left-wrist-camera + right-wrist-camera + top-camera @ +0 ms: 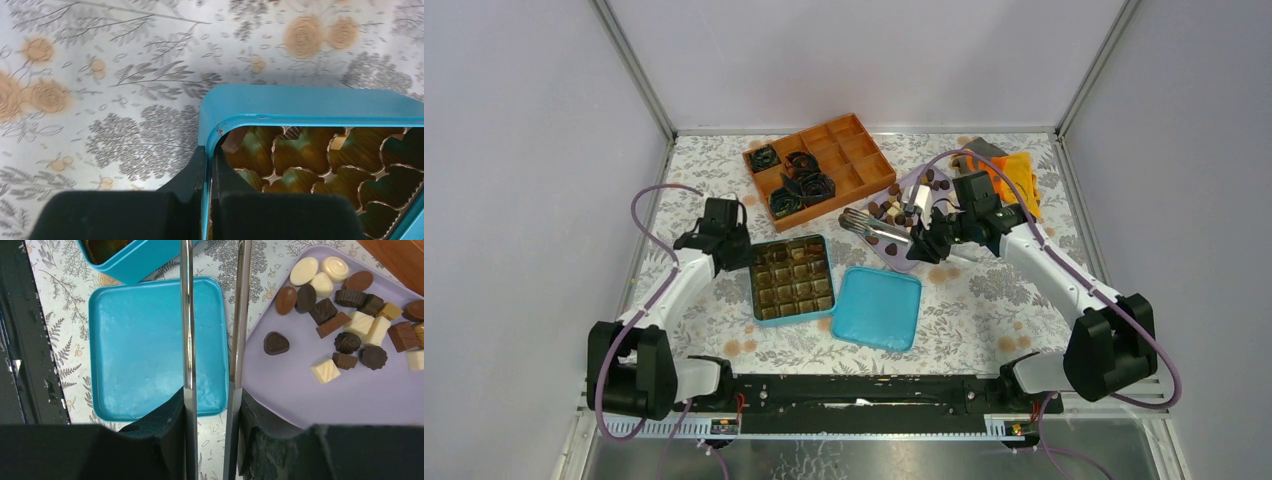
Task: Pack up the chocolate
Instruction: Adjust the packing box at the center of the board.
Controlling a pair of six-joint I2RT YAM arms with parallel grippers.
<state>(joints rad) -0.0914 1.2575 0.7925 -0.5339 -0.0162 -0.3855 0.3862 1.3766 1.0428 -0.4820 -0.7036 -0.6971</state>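
Observation:
Most of the chocolate (pixel 896 204) lies loose in dark, mid-brown and white pieces on a lilac tray (pixel 902 252); it also shows in the right wrist view (pixel 345 315) on that tray (pixel 310 390). My right gripper (pixel 929 241) (pixel 210 400) is shut on metal tongs (pixel 187 335), whose two arms stand apart and whose tips are out of that view. The tongs (pixel 869 226) reach left over the tray. My left gripper (pixel 732 252) (pixel 210 155) is shut on the wall of the open teal box (pixel 792 278) (pixel 300 105), one finger inside and one outside. The gold liner cups (pixel 300 155) in the back row hold chocolates; the others that I can see are empty.
The teal lid (pixel 879 307) (pixel 150 345) lies upside down just right of the box. An orange compartment box (pixel 854 150) holding dark rolled-up things (pixel 799 185) stands behind. An orange cloth (pixel 1016 175) lies at the back right.

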